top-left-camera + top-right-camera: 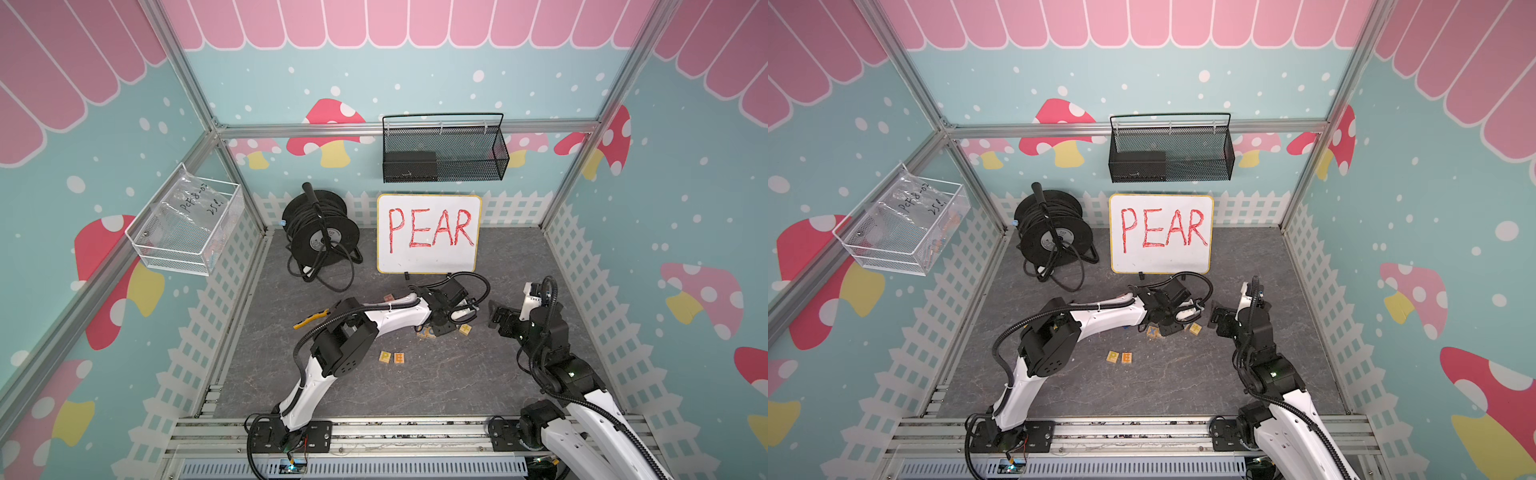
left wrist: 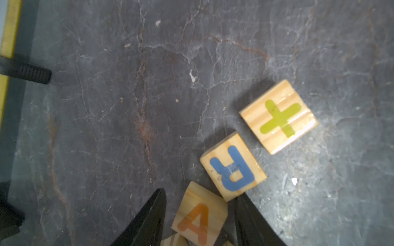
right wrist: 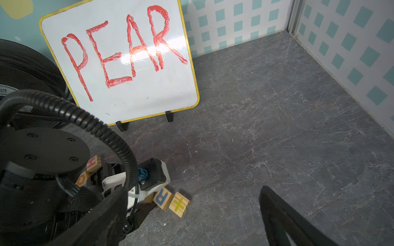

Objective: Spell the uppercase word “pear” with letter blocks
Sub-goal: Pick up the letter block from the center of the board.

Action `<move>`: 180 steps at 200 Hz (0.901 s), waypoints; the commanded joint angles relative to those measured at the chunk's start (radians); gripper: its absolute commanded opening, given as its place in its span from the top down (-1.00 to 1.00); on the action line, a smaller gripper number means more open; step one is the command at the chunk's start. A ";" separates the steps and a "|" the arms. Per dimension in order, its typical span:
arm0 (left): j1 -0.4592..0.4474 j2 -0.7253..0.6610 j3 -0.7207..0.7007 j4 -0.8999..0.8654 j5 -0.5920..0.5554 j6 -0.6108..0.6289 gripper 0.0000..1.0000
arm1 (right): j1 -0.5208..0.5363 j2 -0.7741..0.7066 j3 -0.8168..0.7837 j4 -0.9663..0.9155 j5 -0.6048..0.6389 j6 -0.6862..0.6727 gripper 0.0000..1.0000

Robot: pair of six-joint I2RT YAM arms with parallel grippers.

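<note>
The left gripper is seen parted around the A block, seemingly unclamped. The R block is seen just beside.

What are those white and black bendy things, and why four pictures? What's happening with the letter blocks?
They are two robot arms, each ending in a two-fingered gripper. Two pictures look down from above, nearly alike; two come from cameras on the wrists. On the grey table the P block and E block sit side by side. The left gripper is open, its fingers either side of the A block, not squeezing it. The R block and a plus-sign block lie next to it. The right gripper is open and empty. The whiteboard shows the word to spell.
</note>
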 commanded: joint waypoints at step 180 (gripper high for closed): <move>-0.004 -0.010 -0.012 -0.139 -0.011 -0.240 0.14 | -0.002 -0.016 -0.002 0.011 -0.004 0.007 -0.95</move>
